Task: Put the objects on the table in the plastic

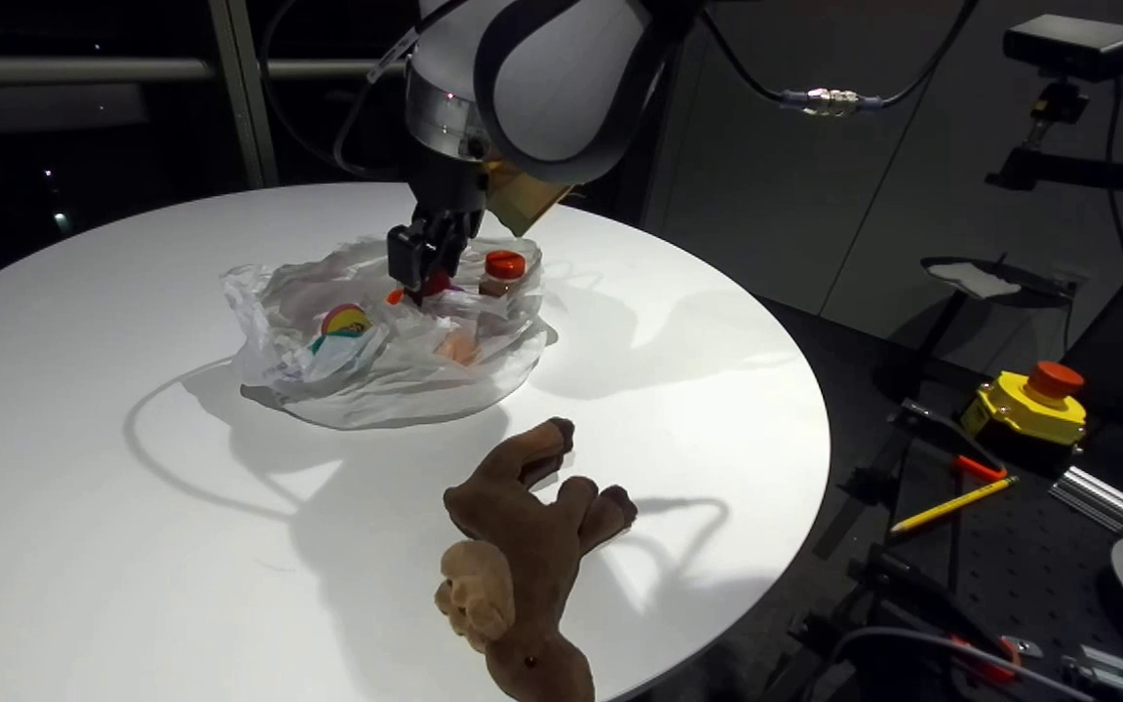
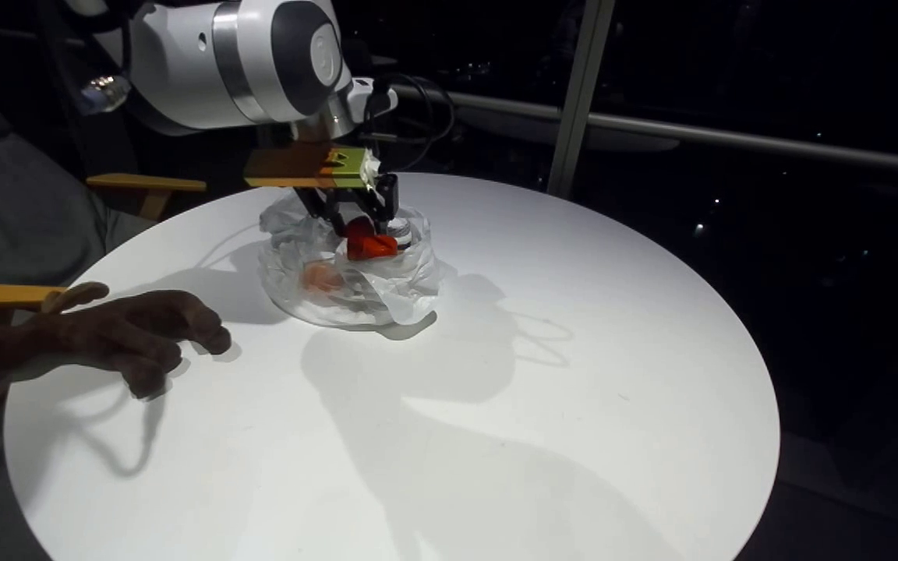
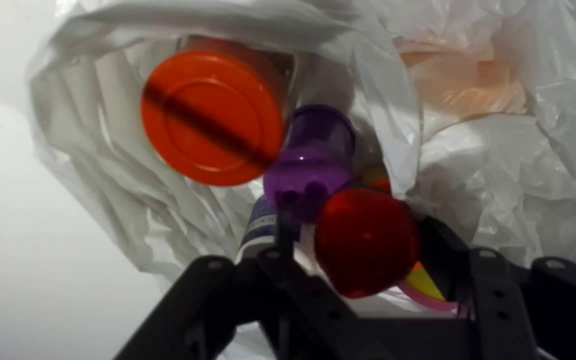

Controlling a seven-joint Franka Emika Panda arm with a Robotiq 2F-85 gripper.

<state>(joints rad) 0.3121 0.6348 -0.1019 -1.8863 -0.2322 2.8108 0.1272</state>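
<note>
A white plastic bag lies opened on the round table, also in an exterior view and the wrist view. My gripper points down into it, fingers apart around a dark red rounded object. The right finger seems to touch it; a gap shows at the left finger. An orange-lidded jar, a purple piece, a blue-and-white labelled item and a yellow-pink disc are in the bag. A brown plush animal lies on the table outside the bag, also in an exterior view.
The white round table has its edge near the plush. A peach shape shows through the bag. A yellow-orange block is attached near the wrist. A cable hangs by the arm. Wooden chair arms stand beside the table.
</note>
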